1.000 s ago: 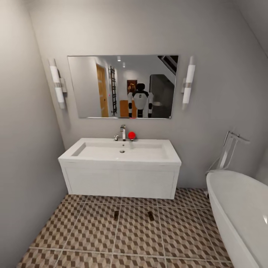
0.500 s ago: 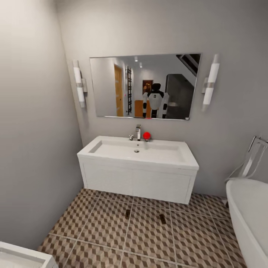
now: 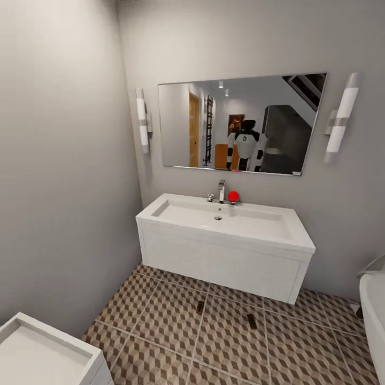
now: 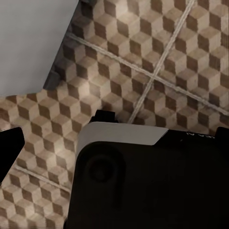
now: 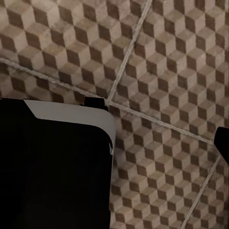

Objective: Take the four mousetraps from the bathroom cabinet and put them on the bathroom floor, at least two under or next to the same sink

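Two mousetraps [image 3: 200,307] [image 3: 251,321] lie flat on the cube-patterned bathroom floor [image 3: 160,326], just in front of the white vanity and apart from each other. Above them is the wide white sink [image 3: 224,219] with its chrome tap [image 3: 221,191]. In the mirror [image 3: 240,123] I see my own reflection and an orange-brown cabinet [image 3: 220,156] behind it. In the left wrist view my left gripper [image 4: 114,140] hangs over tiles with a dark fingertip [image 4: 9,148] at the edge and nothing held. My right gripper [image 5: 114,143] is likewise spread over tiles, one fingertip [image 5: 223,143] showing.
A red ball-like object [image 3: 233,196] sits beside the tap. A white fixture [image 3: 43,350] stands at the lower left, close to me. The white bathtub rim [image 3: 374,310] is at the right edge. A grey wall [image 3: 64,187] closes the left side.
The camera has swung left: sink, mirror and both traps slid right in the picture, the bathtub nearly left it, and the white fixture came in at the lower left. The traps themselves stayed put.
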Robot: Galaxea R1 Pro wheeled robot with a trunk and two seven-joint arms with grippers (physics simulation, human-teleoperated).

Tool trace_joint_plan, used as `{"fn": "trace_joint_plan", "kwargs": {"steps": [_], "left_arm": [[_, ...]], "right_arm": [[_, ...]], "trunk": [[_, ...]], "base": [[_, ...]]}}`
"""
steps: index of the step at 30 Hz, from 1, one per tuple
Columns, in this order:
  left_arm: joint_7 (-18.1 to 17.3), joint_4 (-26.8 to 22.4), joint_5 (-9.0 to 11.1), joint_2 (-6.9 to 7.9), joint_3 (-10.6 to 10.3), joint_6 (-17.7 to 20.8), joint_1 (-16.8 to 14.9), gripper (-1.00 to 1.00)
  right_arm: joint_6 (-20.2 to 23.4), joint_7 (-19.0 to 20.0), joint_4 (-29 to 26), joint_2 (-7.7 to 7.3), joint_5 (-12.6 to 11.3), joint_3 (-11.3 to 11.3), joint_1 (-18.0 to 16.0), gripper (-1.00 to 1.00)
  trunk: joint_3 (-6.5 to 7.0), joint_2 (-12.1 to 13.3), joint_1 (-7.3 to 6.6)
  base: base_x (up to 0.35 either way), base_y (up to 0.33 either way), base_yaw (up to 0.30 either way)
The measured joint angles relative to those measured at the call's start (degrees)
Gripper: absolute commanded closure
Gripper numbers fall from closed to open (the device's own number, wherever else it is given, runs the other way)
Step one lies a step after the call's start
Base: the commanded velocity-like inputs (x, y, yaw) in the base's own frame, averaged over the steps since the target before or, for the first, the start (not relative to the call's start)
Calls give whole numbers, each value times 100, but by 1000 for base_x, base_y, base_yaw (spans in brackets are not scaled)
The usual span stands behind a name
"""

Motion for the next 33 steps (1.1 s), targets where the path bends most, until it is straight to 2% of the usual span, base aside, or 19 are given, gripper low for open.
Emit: {"fn": "trace_joint_plan", "kwargs": {"steps": [8,18,33], "left_arm": [[-13,-26,-37,12,-25,-43,0,-100],[-15,-45,-48,132,-35,-49,-1,-100],[-15,-43,-56,136,-38,-56,-1,-100]], "right_arm": [[-6,0,0,-9,5,0,0,-100],[-53,1,0,-9,20,8,0,-100],[-110,2,-7,-20,24,13,0,-100]], "trunk": [[0,0,0],[0,0,0],[0,0,0]], "base": [[0,0,150],[0,0,17],[0,0,1]]}}
